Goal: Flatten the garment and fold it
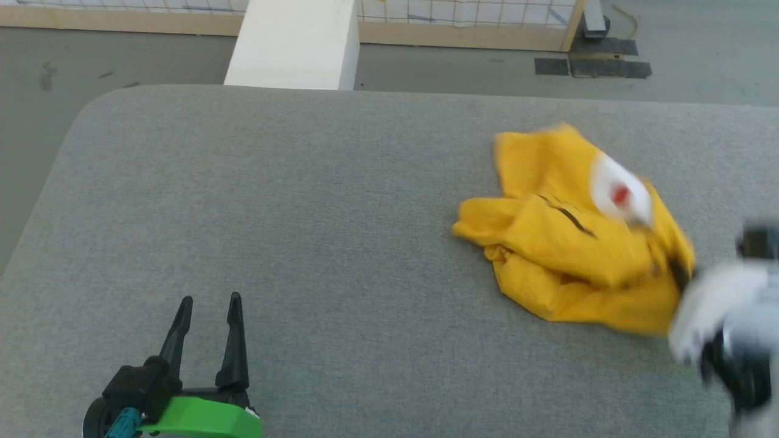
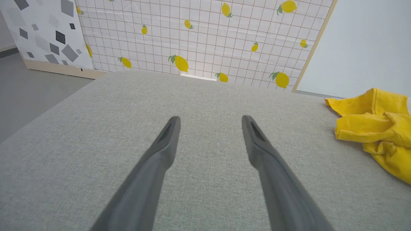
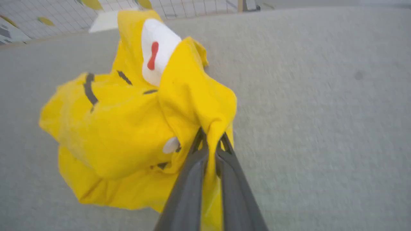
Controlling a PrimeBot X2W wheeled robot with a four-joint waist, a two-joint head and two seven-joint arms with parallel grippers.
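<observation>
The right gripper (image 3: 210,138) is clamping a fold of the crumpled mustard-yellow cotton T-shirt (image 1: 566,243), which is lying bunched on the right of the grey fabric-covered table (image 1: 304,201); the left gripper (image 1: 210,298) is standing wide open, well apart.

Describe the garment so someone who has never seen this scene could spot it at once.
Start from the wide grey padded table. On its right half lies the garment, a crumpled heap with one fold pinched in the right tool. It is mustard yellow with a white patch, a red mark and dark stripes, unlike the plain grey surface and the black left tool.
</observation>
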